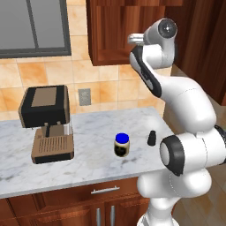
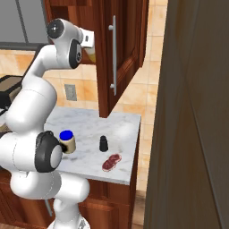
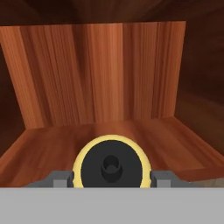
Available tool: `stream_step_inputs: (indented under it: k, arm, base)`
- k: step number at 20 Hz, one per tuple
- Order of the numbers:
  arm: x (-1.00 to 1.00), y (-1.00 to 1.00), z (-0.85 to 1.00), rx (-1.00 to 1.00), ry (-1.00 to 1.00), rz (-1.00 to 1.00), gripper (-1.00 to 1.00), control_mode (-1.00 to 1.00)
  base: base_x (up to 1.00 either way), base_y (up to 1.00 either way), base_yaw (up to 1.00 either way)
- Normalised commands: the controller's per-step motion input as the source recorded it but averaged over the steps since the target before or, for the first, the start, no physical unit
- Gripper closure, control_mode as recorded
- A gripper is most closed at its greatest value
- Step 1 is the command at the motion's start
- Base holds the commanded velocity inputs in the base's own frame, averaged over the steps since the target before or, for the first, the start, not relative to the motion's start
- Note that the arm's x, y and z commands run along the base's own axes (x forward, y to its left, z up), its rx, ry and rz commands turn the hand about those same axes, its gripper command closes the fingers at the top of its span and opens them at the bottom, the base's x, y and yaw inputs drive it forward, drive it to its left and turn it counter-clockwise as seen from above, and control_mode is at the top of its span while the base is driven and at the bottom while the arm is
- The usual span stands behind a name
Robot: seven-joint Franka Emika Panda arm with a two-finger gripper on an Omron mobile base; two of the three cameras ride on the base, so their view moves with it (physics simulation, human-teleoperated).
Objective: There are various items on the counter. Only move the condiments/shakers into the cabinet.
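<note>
- Carrying the yellow squeeze bottle with black nozzle (image 3: 112, 166) into the dark reddish-brown wooden wall cupboard (image 3: 100, 78).
- Pincer (image 3: 112, 178) clamped half-wide on it.
- Next: lower onto shelf, release.

The white-grey marbled stone counter (image 1: 88, 167) carries a black and brown coffee machine (image 1: 46, 123) at its left. To its right stands the squat blue-lidded jar (image 1: 122, 145), then the small black shaker (image 1: 152, 137). The small dark-red lumpy object (image 2: 111, 162) lies near the front edge. The yellow squeeze bottle with black nozzle (image 3: 112, 165) is held in my gripper inside the dark reddish-brown wooden wall cabinet (image 3: 100, 78), above the counter.
</note>
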Motion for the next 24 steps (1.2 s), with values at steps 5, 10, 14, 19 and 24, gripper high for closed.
stream_step_inputs:
  k: [5, 10, 14, 19, 24]
  arm:
    - [0.00, 0.00, 0.27, 0.00, -0.01, 0.00, 1.00, -1.00]
    - [-0.02, 0.00, 0.14, 0.00, -0.09, 0.00, 1.00, -1.00]
    - [0.12, 0.00, 0.00, 0.00, -0.01, 0.00, 1.00, -1.00]
    - [0.37, 0.00, -0.18, 0.00, 0.00, 0.00, 1.00, -1.00]
    - [0.45, 0.00, -0.01, 0.00, 0.00, 0.00, 1.00, -1.00]
  base:
    - [0.00, 0.00, 0.00]
    - [0.00, 0.00, 0.00]
    - [0.00, 0.00, 0.00]
    - [0.00, 0.00, 0.00]
    - [0.00, 0.00, 0.00]
